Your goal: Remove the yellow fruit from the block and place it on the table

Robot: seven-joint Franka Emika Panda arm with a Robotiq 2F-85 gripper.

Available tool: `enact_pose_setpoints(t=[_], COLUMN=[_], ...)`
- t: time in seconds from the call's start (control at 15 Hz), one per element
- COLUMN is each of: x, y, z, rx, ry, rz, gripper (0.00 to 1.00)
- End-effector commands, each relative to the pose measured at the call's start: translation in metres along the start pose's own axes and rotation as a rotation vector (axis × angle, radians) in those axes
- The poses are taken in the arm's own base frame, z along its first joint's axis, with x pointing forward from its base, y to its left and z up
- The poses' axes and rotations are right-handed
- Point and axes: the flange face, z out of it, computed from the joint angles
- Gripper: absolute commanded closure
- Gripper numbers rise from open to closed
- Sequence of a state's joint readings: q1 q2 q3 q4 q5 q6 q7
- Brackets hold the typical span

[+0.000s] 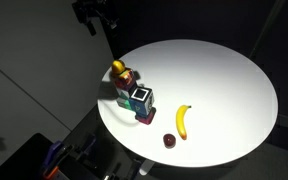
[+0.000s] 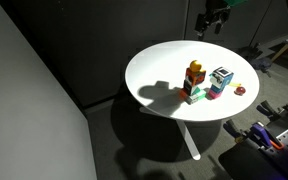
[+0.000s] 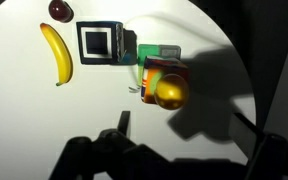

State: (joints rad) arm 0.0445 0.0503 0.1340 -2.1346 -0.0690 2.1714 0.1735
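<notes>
**Yellow fruit sits on the block, gripper high above the tabletop**

Nearest the camera in an exterior view lies one tiny dark red fruit, close to the lower edge of the round white tabletop. Just beside it, a little farther in, lies one banana, stretched out flat and touching nothing else.

Behind these, left of the frame's centre, stands a tight cluster of blocks. At least three can be counted. One is a dark block with a white-framed square face. In the wrist view one green block lies against it. The third is the dark reddish-brown block.

The one yellow fruit, small and round, rests on top of that reddish-brown block, clear of the tabletop. In the wrist view it shows right of the frame's centre, over the block's lower edge.

Farthest away, at the upper left of the frame, the single gripper hangs in the dark, well apart from the blocks and holding nothing that shows. It appears only as a dark shape in every view, but its fingers are spread wide apart.
</notes>
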Motion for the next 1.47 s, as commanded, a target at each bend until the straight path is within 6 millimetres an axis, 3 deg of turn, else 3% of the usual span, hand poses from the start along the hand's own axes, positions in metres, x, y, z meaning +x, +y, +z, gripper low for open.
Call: enact_pose_setpoints(t=[0.0,0.4,1.4], x=[0.022,0.032,0.030], y=[-0.004,-0.009,-0.013], z=[0.013,0.042,0.103], rx=[0.001,0.004,-0.044], ry=[-0.008,-0.039,-0.105], rz=[0.008,0.006,-0.018], gripper=[0.00,0.00,0.00])
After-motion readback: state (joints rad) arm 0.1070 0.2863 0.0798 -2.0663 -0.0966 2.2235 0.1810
